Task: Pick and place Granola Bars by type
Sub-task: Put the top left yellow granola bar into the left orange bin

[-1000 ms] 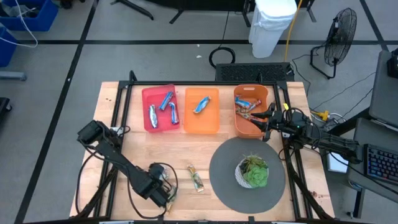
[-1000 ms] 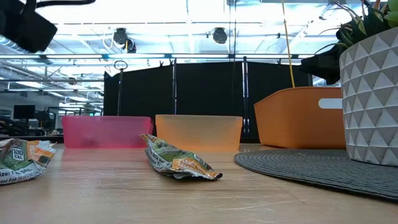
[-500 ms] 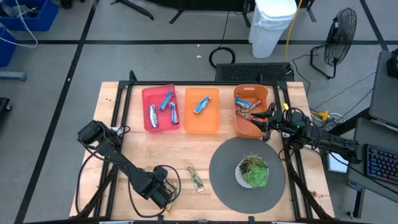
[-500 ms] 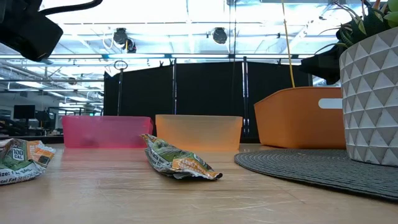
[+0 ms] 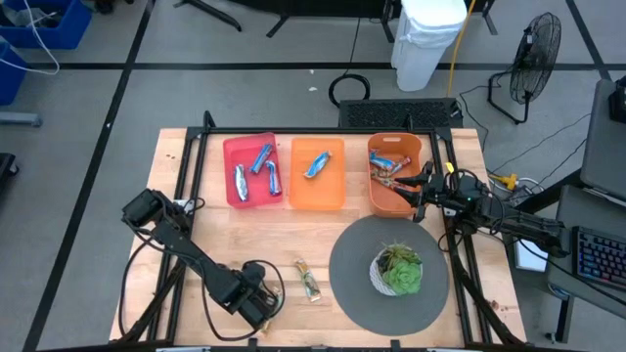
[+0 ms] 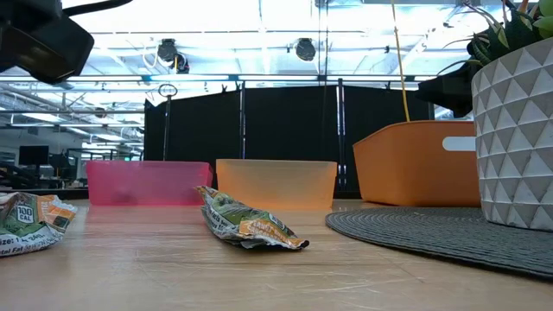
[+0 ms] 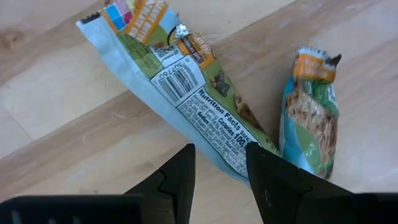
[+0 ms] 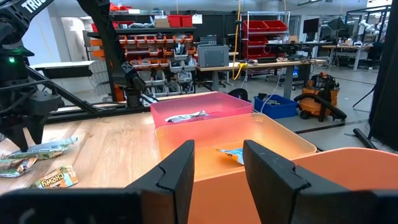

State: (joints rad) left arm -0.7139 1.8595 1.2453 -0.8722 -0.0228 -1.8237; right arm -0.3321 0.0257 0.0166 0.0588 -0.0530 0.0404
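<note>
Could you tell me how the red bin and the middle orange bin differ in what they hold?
The red bin holds three blue bars; the middle orange bin holds one. The red bin sits farther toward the table's left. Both are open, rectangular, side by side along the table's far edge.

On the wooden worktop (image 5: 196, 230) a pink bin (image 5: 251, 169), a pale orange bin (image 5: 318, 173) and a deeper orange bin (image 5: 393, 174) stand in a row, with a potted plant (image 5: 399, 271) on a round grey mat (image 5: 357, 264) nearby.
</note>
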